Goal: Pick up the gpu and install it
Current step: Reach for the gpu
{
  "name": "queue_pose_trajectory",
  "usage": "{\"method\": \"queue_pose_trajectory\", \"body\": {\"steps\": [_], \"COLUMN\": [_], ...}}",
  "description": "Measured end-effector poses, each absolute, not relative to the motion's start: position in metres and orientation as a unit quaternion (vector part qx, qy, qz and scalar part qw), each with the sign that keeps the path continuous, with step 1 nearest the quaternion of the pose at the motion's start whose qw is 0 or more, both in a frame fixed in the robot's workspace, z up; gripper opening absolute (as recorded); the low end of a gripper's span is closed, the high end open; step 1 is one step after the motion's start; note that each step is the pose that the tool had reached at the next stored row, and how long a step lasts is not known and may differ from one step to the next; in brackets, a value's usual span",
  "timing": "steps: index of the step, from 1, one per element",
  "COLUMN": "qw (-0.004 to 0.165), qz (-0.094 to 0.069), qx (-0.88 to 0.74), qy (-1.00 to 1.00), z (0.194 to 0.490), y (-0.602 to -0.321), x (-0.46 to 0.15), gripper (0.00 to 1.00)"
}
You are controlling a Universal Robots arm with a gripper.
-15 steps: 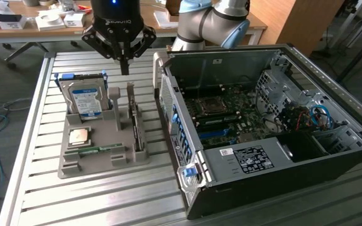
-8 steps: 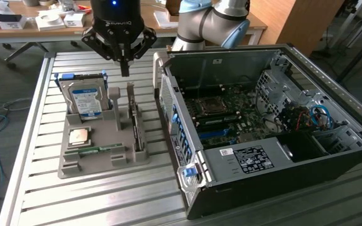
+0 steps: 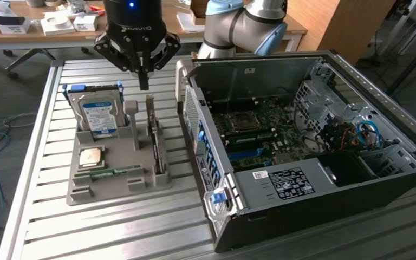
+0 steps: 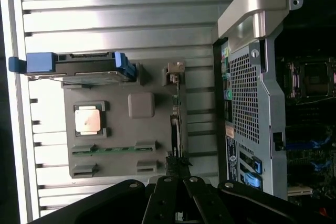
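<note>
The gpu [image 3: 154, 136] stands on its edge in a slot along the exterior view's right side of the grey holder tray [image 3: 132, 184], a thin dark card with a metal bracket at its far end. In the wrist view the gpu [image 4: 177, 121] appears edge-on as a narrow strip. My gripper [image 3: 144, 84] hangs above the card, apart from it, shut with nothing between its fingers. Its black fingertips [image 4: 173, 174] sit just past one end of the card in the wrist view.
The tray also holds an upright hard drive [image 3: 98, 112] with blue rails, a processor chip [image 3: 91, 156] and a memory stick [image 3: 111, 172]. An open computer case [image 3: 381, 179] with its motherboard [image 3: 255, 135] exposed lies at the exterior view's right. Behind the slatted metal table stands a cluttered desk [image 3: 56, 24].
</note>
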State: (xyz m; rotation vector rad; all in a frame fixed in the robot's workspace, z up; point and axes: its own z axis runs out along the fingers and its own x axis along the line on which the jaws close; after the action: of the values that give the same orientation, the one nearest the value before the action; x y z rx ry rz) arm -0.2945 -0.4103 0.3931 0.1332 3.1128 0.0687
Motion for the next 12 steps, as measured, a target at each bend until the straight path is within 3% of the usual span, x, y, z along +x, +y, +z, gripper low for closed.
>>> {"method": "queue_pose_trajectory", "body": {"steps": [12], "qw": [0.013], "qz": [0.022], "qx": [0.043], "qy": [0.999], "z": [0.3931], "y": [-0.4125], "x": [-0.2945], "gripper": [0.11]}}
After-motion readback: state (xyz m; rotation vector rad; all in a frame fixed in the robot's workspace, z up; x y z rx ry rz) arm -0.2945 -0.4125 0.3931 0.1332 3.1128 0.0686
